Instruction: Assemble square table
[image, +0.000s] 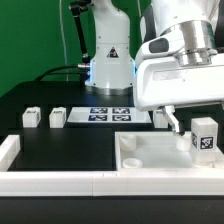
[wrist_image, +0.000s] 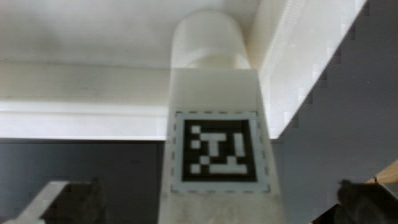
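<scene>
- Border rail (image: 70, 182): white, runs along the near edge at 6 o'clock in the exterior view. A second rail (image: 8, 150) sits at 9 o'clock.
- Square panel (image: 140, 158): at 5 o'clock in the exterior view, just behind the near rail, raised rim up.
- Tagged leg (image: 205, 138): upright at the panel's near right corner, 3 o'clock in the exterior view. Can't tell if it's seated in a socket.
- Gripper (wrist_image: 208, 198): jaws spread wide. In the wrist view the fingertips (wrist_image: 365, 197) flank the tagged leg with a gap on each side, gripping nothing.
- Two loose legs (image: 30, 117) (image: 58, 117): on the black table (image: 60, 145) at 9 o'clock, side by side.
- Third leg (image: 160, 118): just behind the gripper, partly hidden.
- Marker board (image: 110, 113): flat at centre, between the loose legs and the third leg.
- Arm base (image: 108, 60): 12 o'clock, behind the marker board.
</scene>
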